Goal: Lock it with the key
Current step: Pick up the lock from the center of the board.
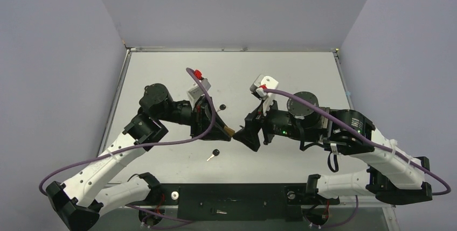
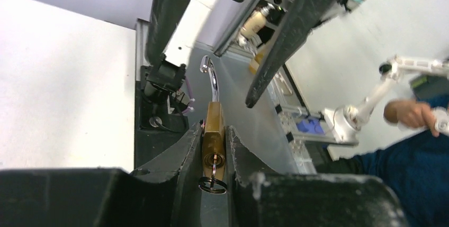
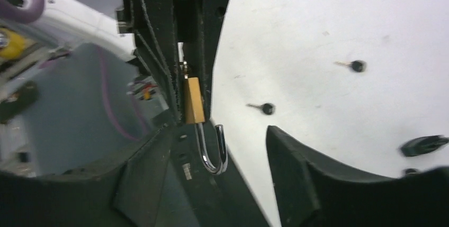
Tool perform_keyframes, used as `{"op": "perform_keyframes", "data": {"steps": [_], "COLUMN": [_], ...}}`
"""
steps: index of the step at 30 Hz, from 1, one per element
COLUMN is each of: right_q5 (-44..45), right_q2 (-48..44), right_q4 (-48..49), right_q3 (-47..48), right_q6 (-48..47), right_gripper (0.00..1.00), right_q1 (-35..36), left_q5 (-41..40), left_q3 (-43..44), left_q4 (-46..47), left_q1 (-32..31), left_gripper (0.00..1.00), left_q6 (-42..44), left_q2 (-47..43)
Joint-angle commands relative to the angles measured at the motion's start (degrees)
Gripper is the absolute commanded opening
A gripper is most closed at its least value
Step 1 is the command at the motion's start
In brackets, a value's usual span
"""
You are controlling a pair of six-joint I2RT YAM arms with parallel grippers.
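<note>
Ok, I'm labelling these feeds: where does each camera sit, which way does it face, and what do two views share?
Top external: above and behind the bases, looking down at the table; left arm and right arm meet mid-table.
Left wrist: on the left arm, facing along the left gripper, shut on the padlock; keyhole end nearest.
Right wrist: on the right arm, facing past the open right gripper to the shackle and keys.
Shared: both wrist views see the padlock, from opposite ends.

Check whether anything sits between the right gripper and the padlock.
Nothing visible. The left gripper clamps the padlock, and its open shackle shows unobstructed in the gap between the open jaws of the right gripper.
</note>
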Motion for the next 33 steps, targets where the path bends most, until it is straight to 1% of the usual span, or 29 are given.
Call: {"op": "perform_keyframes", "data": {"steps": [1, 2, 5, 6, 7, 9, 11, 15, 19, 26, 33], "right_q5": [13.93, 16.10, 17.82, 17.71, 16.90, 12.77, 8.79, 4.75, -0.46, -6.59, -7.66], "right_q2": [-3.65, -4.31, -7.86, -8.43, -9.41, -10.22, -10.29, -7.62, -3.58, 2.57, 4.05], "right_q4": [6.53, 7.41, 12.21, 13.02, 14.44, 16.53, 17.43, 15.98, 15.64, 14.17, 12.91], "right_q3": [-1.87, -2.45, -5.84, -6.89, -7.24, -7.69, -7.12, -3.41, 1.76, 6.71, 7.58], "right_q6": [-3.92, -5.37, -9.14, -11.04, -12.08, -14.92, -17.97, -23.72, -25.80, -27.70, -27.89], "right_gripper": [0.69, 0.73, 0.75, 0.76, 0.76, 0.75, 0.72, 0.68, 0.68, 0.68, 0.66], "right_q1": [-0.83, -0.95, -2.28, -2.82, -4.34, -5.88, -6.17, -6.08, -6.01, -5.99, -5.15], "left_q5": [-8.99, -9.30, -10.71, -10.86, -10.78, -10.01, -9.55, -9.64, -10.12, -10.25, -10.19], "left_q3": [0.04, 0.06, 2.23, 2.69, 3.52, 4.17, 4.58, 6.49, 7.96, 9.43, 10.16], "left_q4": [6.74, 7.13, 5.29, 4.96, 4.80, 5.94, 6.98, 7.16, 7.37, 7.46, 6.88], "left_q1": [2.94, 3.54, 6.79, 7.66, 9.39, 11.39, 12.48, 13.18, 13.11, 12.98, 12.75], "left_gripper": [0.00, 0.00, 0.00, 0.00, 0.00, 0.00, 0.00, 0.00, 0.00, 0.00, 0.00], "left_q6": [-10.28, -12.87, -16.45, -18.81, -20.35, -27.23, -31.75, -36.94, -38.63, -39.37, -39.32], "left_q2": [-0.04, -0.21, -1.43, -1.75, -1.91, -1.92, -2.00, -2.03, -2.26, -2.40, -2.78]}}
